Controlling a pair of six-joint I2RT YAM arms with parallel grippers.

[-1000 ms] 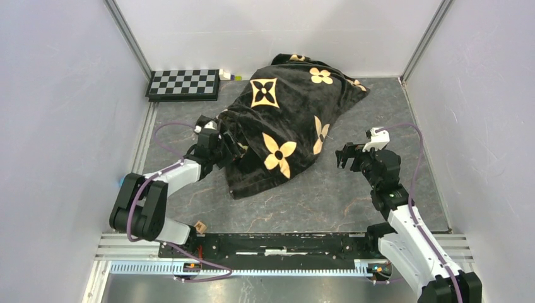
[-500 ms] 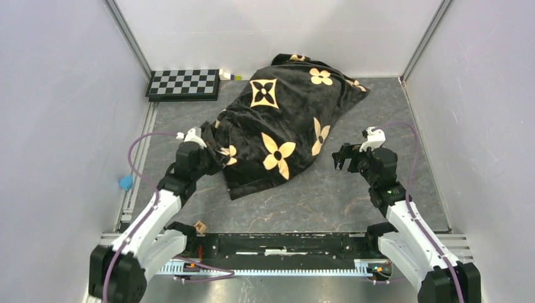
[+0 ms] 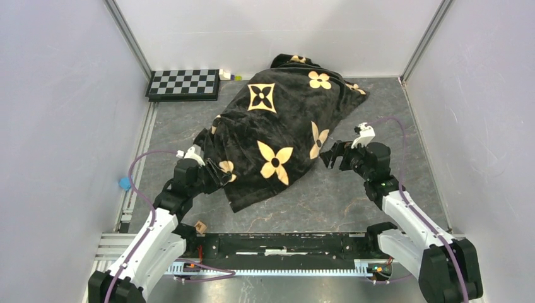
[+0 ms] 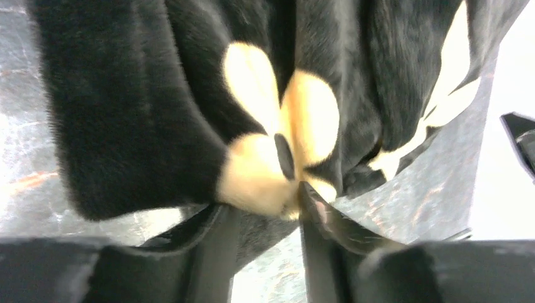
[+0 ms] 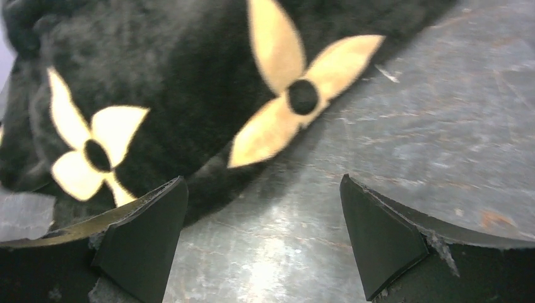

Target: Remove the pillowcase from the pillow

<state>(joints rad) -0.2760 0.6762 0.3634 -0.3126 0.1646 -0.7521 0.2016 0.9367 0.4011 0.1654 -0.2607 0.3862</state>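
The black pillowcase (image 3: 284, 120) with gold flowers lies bulging in the middle of the grey floor. The pillow is hidden inside it. My left gripper (image 3: 214, 174) is at the pillowcase's near-left edge and is shut on a fold of it. In the left wrist view the fabric (image 4: 189, 107) with a gold flower sits pinched between the fingers (image 4: 325, 218), around the gripper (image 4: 265, 211). My right gripper (image 3: 328, 155) is open and empty beside the pillowcase's right edge, low over the floor. In the right wrist view the gripper (image 5: 262, 180) has its jaws wide apart, and the pillowcase (image 5: 176, 82) lies just ahead.
A black-and-white checkerboard (image 3: 183, 84) lies at the back left, with a small white and yellow item (image 3: 228, 76) next to it. A small blue object (image 3: 125, 184) sits by the left rail. A small wooden cube (image 3: 200, 226) lies near the front rail. Walls enclose three sides.
My left arm has drawn back toward the near left, dragging the pillowcase's edge with it. My right gripper has moved left and forward, up to the pillowcase's right edge.
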